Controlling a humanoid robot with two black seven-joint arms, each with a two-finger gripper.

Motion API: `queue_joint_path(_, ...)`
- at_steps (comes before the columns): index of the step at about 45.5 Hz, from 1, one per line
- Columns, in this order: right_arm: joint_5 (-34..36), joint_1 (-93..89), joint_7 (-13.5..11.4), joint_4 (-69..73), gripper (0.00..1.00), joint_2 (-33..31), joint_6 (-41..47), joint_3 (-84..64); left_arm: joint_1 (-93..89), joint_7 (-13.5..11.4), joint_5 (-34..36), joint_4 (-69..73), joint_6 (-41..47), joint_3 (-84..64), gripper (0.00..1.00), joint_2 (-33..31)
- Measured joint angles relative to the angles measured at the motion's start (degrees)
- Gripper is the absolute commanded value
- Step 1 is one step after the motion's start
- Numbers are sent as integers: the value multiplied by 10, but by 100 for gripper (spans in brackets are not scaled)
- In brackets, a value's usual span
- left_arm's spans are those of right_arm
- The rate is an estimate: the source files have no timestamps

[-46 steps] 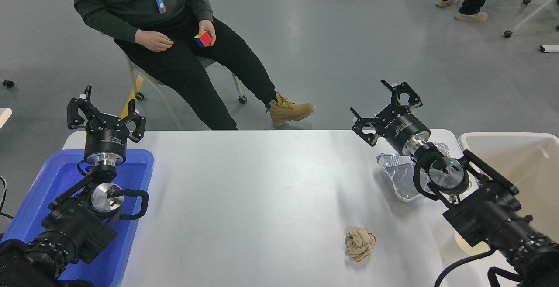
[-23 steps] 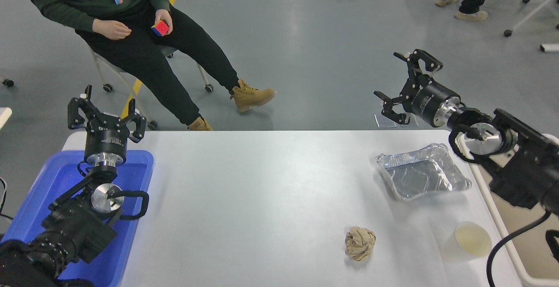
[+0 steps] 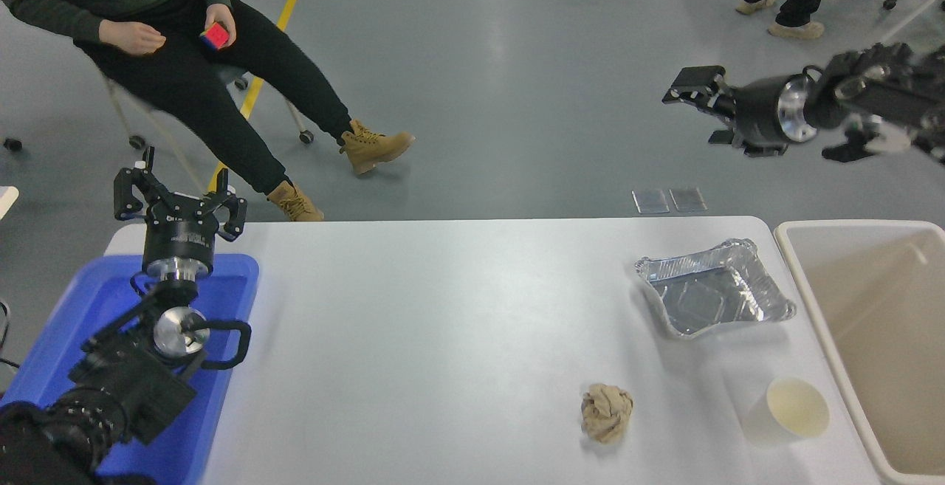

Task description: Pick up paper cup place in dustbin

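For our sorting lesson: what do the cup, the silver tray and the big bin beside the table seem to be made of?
Paper cup: matte white paper, cream inside. Foil tray: thin aluminium foil, judging by its shiny, crinkled walls. Dustbin: probably plastic, with smooth beige walls and a thick moulded rim.

One view only, from a camera high above my own side of the white table (image 3: 443, 308), looking forward and down across it. My left arm (image 3: 133, 367) enters at the lower left corner, my right arm (image 3: 849, 97) from the upper right edge. Beyond the table's far edge lies grey floor (image 3: 517, 64), well back.
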Motion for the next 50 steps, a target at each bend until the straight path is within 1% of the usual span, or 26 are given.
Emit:
queue_joint_path(3, -25, 48, 5, 34, 100, 20, 0, -78, 0, 0, 0, 0, 0, 0, 99, 0)
queue_joint_path(9, -69, 99, 10, 94, 100, 33, 0, -139, 0, 0, 0, 0, 0, 0, 99, 0)
queue_joint_path(13, -97, 135, 13, 148, 100, 34, 2, -174, 0, 0, 0, 0, 0, 0, 99, 0)
queue_joint_path(19, -120, 177, 15, 223, 100, 24, 20, -206, 0, 0, 0, 0, 0, 0, 99, 0)
queue_joint_path(31, -135, 251, 20, 333, 100, -6, 90, -235, 1, 0, 0, 0, 0, 0, 99, 0)
queue_joint_path(39, -121, 290, 43, 389, 100, -41, 164, -242, 1, 0, 0, 0, 0, 0, 99, 0)
queue_joint_path(45, -117, 307, 51, 413, 100, -58, 190, -255, 1, 0, 0, 0, 0, 0, 99, 0)
queue_joint_path(50, -133, 321, 56, 425, 100, -69, 200, -273, 1, 0, 0, 0, 0, 0, 99, 1)
